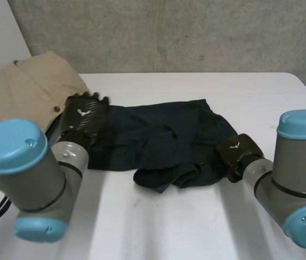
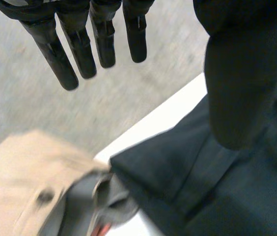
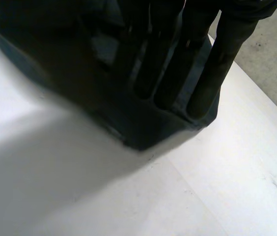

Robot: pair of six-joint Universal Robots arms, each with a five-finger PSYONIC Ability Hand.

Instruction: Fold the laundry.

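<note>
Grey concrete wall (image 1: 196,32) backs the white table (image 1: 196,216), where a dark navy garment (image 1: 158,135) lies crumpled in the middle and a beige garment (image 1: 28,92) is heaped at the far left corner, just beside it. At the navy garment's left edge the left hand (image 1: 85,118) hovers with its fingers (image 2: 79,49) straight and spread, holding nothing. At the garment's right near corner the right hand (image 1: 238,150) holds the cloth, its fingers curled around it.
</note>
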